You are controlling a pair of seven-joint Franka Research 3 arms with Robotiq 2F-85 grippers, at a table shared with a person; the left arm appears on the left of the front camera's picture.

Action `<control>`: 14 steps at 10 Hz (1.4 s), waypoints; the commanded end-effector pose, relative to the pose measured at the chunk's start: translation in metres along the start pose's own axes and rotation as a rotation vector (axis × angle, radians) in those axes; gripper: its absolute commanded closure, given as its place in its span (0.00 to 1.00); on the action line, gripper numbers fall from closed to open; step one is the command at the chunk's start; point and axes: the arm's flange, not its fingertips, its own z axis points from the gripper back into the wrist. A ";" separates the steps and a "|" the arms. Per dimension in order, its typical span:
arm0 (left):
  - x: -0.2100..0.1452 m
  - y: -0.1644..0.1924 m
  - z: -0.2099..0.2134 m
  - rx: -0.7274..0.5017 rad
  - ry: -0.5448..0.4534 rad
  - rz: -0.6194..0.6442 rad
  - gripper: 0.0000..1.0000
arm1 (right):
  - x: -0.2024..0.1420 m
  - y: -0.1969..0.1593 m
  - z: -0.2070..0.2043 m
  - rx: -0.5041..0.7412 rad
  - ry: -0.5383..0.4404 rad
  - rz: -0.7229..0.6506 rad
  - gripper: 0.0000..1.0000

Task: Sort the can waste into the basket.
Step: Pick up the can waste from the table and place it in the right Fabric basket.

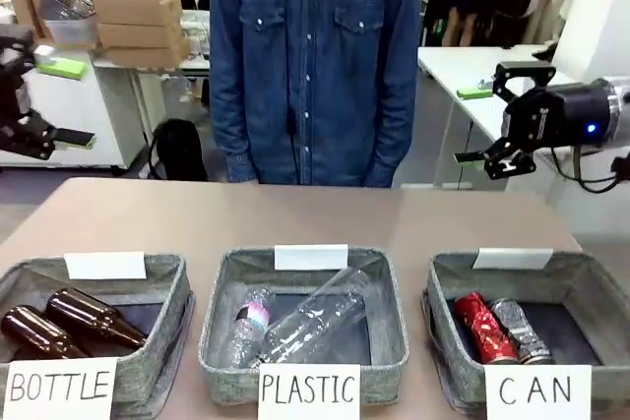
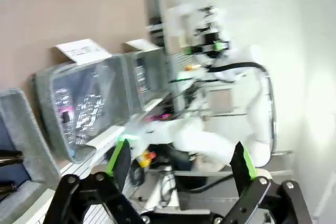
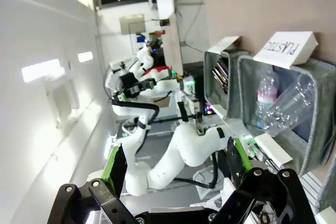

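Both cans, the red can (image 1: 482, 327) and the dark can (image 1: 521, 330), lie side by side in the CAN basket (image 1: 448, 282) at the lower right of the front view, so I judge the sorting complete. My right gripper (image 1: 509, 117) at the right edge and my left gripper (image 2: 181, 163) both stand wide and empty above the table (image 1: 295, 213). No cans are visible on the table.

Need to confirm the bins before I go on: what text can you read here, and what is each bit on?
"BOTTLE": white sign on the left basket.
"PLASTIC": white sign on the middle basket; the card on its far rim shows it upside down in the right wrist view.
"CAN": white sign on the right basket.
White marks on the red can: too small to read.
White cards on the baskets' far rims: no readable text in the front view.
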 end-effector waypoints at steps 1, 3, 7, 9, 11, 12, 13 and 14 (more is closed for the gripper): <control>-0.012 0.037 0.006 -0.101 0.003 0.024 0.00 | 0.005 0.014 -0.002 0.062 -0.036 -0.053 0.00; 0.000 0.000 0.000 0.000 0.000 0.000 0.00 | 0.000 0.000 0.000 0.000 0.000 0.000 0.00; 0.000 0.000 0.000 0.000 0.000 0.000 0.00 | 0.000 0.000 0.000 0.000 0.000 0.000 0.00; 0.000 0.000 0.000 0.000 0.000 0.000 0.00 | 0.000 0.000 0.000 0.000 0.000 0.000 0.00; 0.000 0.000 0.000 0.000 0.000 0.000 0.00 | 0.000 0.000 0.000 0.000 0.000 0.000 0.00; 0.000 0.000 0.000 0.000 0.000 0.000 0.00 | 0.000 0.000 0.000 0.000 0.000 0.000 0.00; 0.000 0.000 0.000 0.000 0.000 0.000 0.00 | 0.000 0.000 0.000 0.000 0.000 0.000 0.00; 0.000 0.000 0.000 0.000 0.000 0.000 0.00 | 0.000 0.000 0.000 0.000 0.000 0.000 0.00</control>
